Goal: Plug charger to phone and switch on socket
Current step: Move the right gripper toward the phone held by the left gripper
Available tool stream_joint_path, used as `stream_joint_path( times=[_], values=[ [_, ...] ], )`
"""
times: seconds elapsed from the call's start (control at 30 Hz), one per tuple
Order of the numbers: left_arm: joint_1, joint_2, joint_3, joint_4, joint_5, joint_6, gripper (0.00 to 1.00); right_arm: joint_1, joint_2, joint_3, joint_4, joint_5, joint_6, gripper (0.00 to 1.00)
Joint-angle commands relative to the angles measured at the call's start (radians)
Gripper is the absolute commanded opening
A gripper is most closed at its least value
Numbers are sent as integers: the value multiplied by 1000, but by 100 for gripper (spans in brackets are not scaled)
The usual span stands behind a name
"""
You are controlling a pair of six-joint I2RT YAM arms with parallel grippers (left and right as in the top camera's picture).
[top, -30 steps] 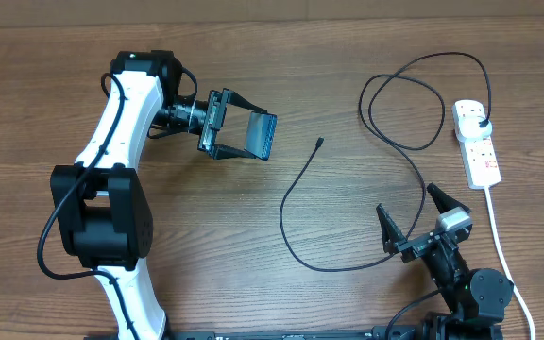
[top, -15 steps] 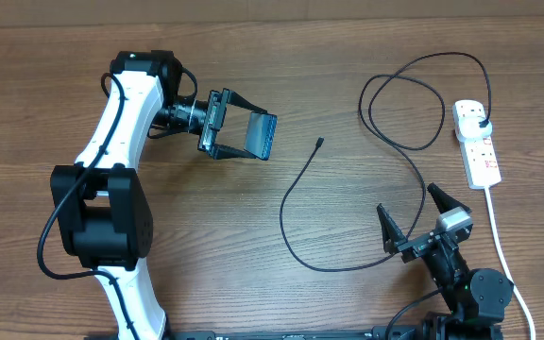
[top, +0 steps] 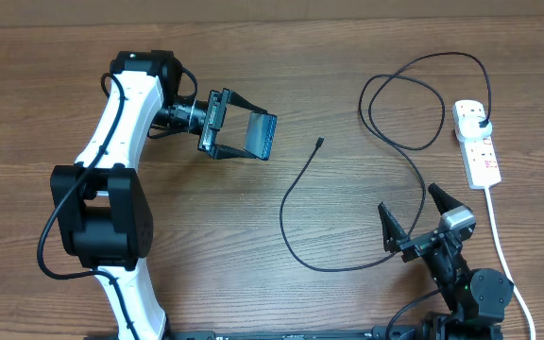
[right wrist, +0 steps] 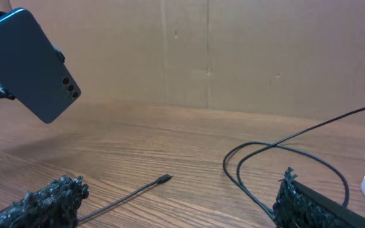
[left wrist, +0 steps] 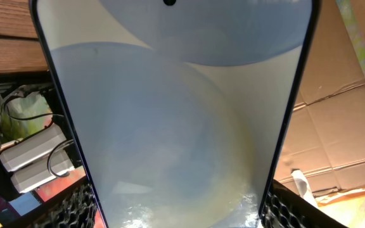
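My left gripper (top: 242,137) is shut on the phone (top: 261,138) and holds it above the table at the upper left. The phone's pale screen fills the left wrist view (left wrist: 176,114), and its blue back with lenses shows in the right wrist view (right wrist: 33,63). The charger's black cable (top: 296,194) loops over the table, its connector tip (top: 319,144) lying free; the tip also shows in the right wrist view (right wrist: 165,179). Its plug (top: 481,123) sits in the white socket strip (top: 476,144) at the right. My right gripper (top: 415,219) is open near the front, with the cable running between its fingers.
The strip's thick white cord (top: 501,247) runs down the right side past my right arm. Cardboard walls (right wrist: 233,50) stand behind the table. Boxes and clutter (left wrist: 30,158) lie beyond the table's edge in the left wrist view.
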Motion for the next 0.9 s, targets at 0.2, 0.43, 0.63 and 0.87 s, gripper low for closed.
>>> stream_joint_path(
  times=[0.2, 0.43, 0.63, 0.87],
  values=[
    [0, -10, 32, -3, 34, -21, 69, -7, -11, 31, -39, 14, 101, 100],
    [0, -10, 32, -3, 34, -21, 69, -7, -10, 128, -159, 19, 101, 100],
    [0, -10, 33, -3, 34, -21, 68, -8, 14, 203, -254, 66, 101, 100],
    [0, -10, 33, -3, 34, -21, 68, -8, 45, 295, -326, 66, 101, 100]
  ],
)
